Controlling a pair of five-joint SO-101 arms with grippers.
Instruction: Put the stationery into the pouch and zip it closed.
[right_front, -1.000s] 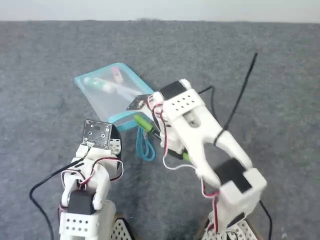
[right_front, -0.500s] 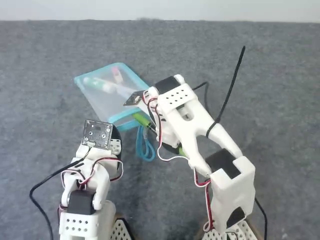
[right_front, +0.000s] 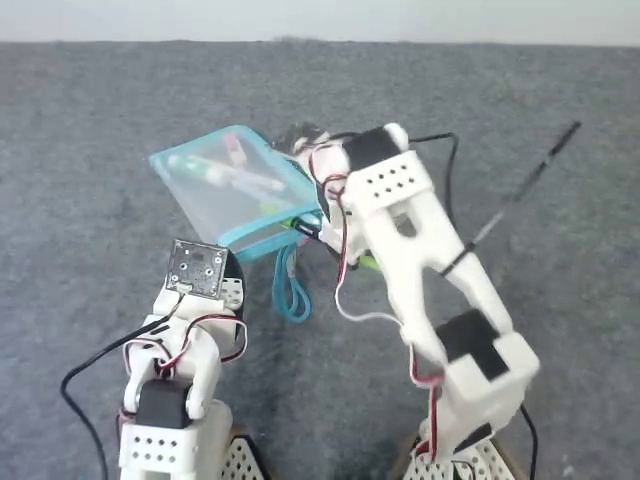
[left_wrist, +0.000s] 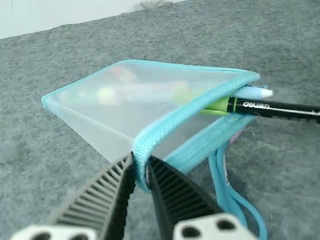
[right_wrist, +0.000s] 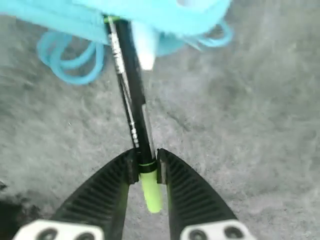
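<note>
While pinning the pouch (left_wrist: 125, 105) on the grey mat (right_front: 80, 260), pinches its zipper edge with the left gripper (left_wrist: 140, 160), jaws narrow and closed on the fabric. Grips a black pen (right_wrist: 127, 85) near its green end in the right gripper (right_wrist: 146, 155), tip inside the pouch mouth beside a pale pen (left_wrist: 252, 92). Blue cord loop (right_front: 290, 295) on the mat alongside.

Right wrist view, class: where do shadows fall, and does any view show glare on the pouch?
Right wrist view: a dark shadow on the mat beside the right end effector, which grips the pen. Left wrist view: soft, even light on the pouch, no hard glare. High view: faint, soft-edged shadows.
</note>
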